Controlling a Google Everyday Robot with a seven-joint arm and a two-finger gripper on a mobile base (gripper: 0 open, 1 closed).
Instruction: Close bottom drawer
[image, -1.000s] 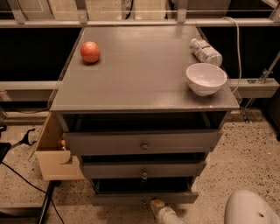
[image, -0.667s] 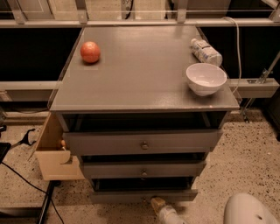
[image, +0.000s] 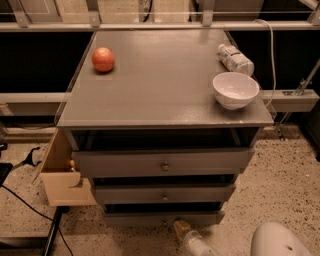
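The bottom drawer (image: 162, 218) is the lowest grey front of the cabinet (image: 165, 105), with a thin dark gap above it. Its knob shows faintly. The middle drawer (image: 164, 194) and the top drawer (image: 162, 163) stand above it, each with a small round knob. My gripper (image: 181, 227) is at the bottom edge of the view, its yellowish tip right at the lower edge of the bottom drawer front, a little right of centre. The white arm (image: 277, 242) sits at the bottom right.
On the cabinet top lie an orange fruit (image: 103, 59), a white bowl (image: 235, 90) and a plastic bottle (image: 235, 59) on its side. A light wooden box (image: 62, 175) stands at the cabinet's left side. Black cables (image: 30, 210) run over the speckled floor on the left.
The gripper tip has shifted slightly forward with the bottom drawer front. The bottom drawer is a little further in; the other drawers look the same.
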